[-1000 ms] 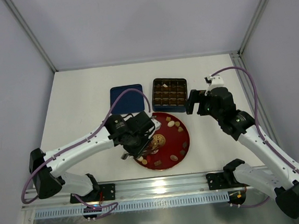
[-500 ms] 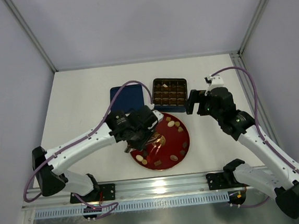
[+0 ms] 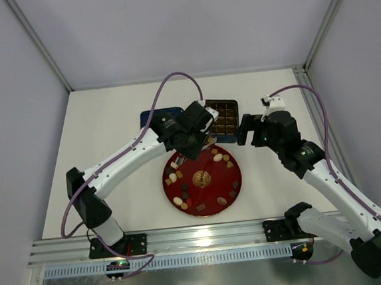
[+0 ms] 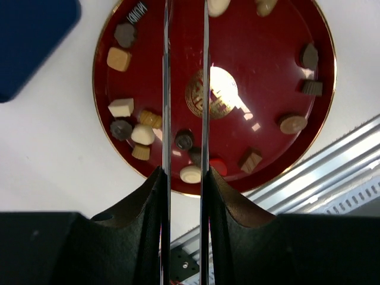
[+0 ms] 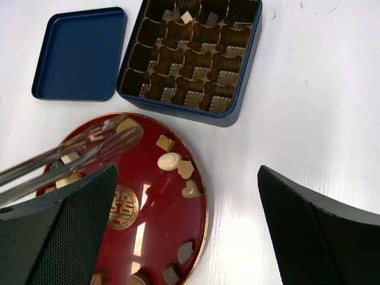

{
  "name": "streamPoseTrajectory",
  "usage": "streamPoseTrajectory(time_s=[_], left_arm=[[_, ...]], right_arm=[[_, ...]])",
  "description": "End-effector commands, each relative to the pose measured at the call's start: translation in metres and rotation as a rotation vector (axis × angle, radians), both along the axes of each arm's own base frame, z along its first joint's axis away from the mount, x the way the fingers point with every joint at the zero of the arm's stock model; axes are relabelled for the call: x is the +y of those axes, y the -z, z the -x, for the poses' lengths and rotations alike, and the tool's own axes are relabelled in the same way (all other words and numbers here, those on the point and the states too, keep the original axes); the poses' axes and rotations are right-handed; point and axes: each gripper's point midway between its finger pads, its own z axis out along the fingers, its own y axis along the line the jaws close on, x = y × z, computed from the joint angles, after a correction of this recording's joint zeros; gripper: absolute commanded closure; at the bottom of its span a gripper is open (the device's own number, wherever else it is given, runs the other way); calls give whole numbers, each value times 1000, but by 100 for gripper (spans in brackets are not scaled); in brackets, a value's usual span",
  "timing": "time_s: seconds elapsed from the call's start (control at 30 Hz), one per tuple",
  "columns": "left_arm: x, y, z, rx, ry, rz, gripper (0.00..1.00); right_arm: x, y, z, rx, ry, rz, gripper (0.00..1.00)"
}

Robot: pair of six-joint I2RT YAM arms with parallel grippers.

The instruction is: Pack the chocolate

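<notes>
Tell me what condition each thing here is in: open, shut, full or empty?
Blue tin, open, most compartments empty.
Tin lid, off, lying inside up beside the tin.
Red plate, scattered with loose chocolates.
Left gripper, fingers close together with a narrow gap; it most likely holds a piece.
Right gripper, wide open, empty.

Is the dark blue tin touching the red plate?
Apart. The right wrist view shows a strip of white table between the dark blue tin and the red plate.
</notes>
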Motion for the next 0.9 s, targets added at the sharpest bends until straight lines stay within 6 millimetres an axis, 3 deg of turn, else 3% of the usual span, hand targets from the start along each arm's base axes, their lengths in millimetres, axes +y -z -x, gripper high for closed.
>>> streamPoseTrajectory(time_s=[0.0, 0.03, 0.07, 0.13, 0.2, 0.23, 0.3, 0.47, 0.7, 0.87], left_arm=[[-18, -26, -35, -91, -18, 78, 74], [-21, -19, -44, -82, -29, 71, 74], [-27, -28, -51, -99, -32, 98, 74], [-37, -24, -64, -102, -35, 106, 74], [-44, -33, -81, -126, -52, 137, 74], [-49, -25, -88, -118, -54, 128, 74], [-55, -33, -103, -141, -66, 160, 74], [-73, -26, -136, -177, -87, 174, 74], [-94, -15, -164, -219, -93, 210, 74], [-107, -12, -173, -227, -88, 237, 73]], right_arm=[[-3, -27, -3, -72, 11, -18, 0], [-4, -27, -3, -71, 13, -15, 0], [-3, -28, -3, -72, 12, -17, 0], [-3, -29, -3, -75, 12, -18, 0], [-4, -30, -3, -75, 12, -19, 0], [-3, -30, -3, -75, 12, -21, 0], [-3, -30, -3, -74, 12, -22, 0], [-4, -28, -2, -70, 12, -18, 0], [-4, -27, -2, -67, 14, -16, 0], [-5, -27, -2, -69, 16, -13, 0]])
